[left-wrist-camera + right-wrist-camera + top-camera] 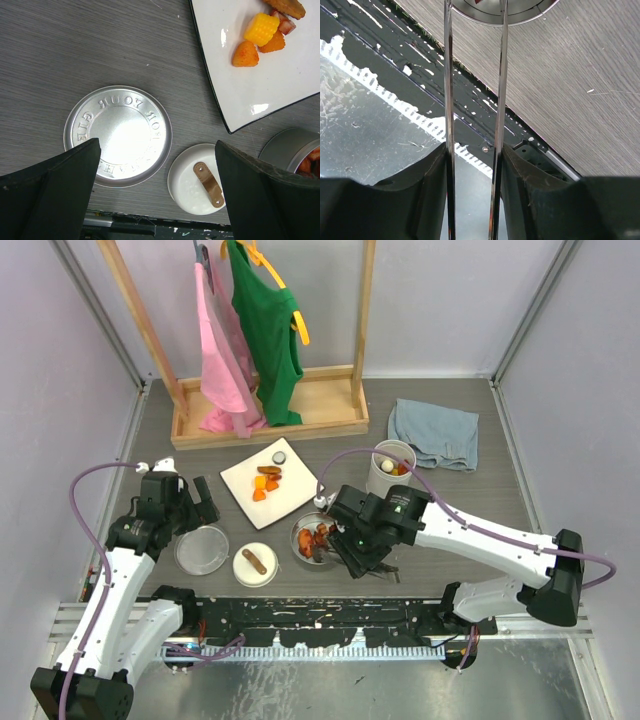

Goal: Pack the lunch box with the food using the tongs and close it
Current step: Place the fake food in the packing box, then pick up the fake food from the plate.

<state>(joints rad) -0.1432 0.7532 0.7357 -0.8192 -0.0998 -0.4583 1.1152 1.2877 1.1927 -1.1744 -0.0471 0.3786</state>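
Observation:
The wide steel tin (312, 538) holds red and orange food (320, 536); its rim (500, 14) shows at the top of the right wrist view. My right gripper (352, 550) (474, 150) is beside it, shut on the slim silver tongs (449, 90), whose two arms run apart toward the tin. More food (267, 482) (261, 28) lies on the white square plate (250, 472) (260, 95). The flat steel lid (202, 550) (118, 135) lies below my open, empty left gripper (195, 502) (157, 170). The tall steel cup (390, 468) holds some pieces.
A white round lid with a brown strap handle (255, 565) (200, 179) lies between the steel lid and the tin. A blue cloth (433, 433) is at the back right. A wooden rack (270, 405) with pink and green garments stands at the back.

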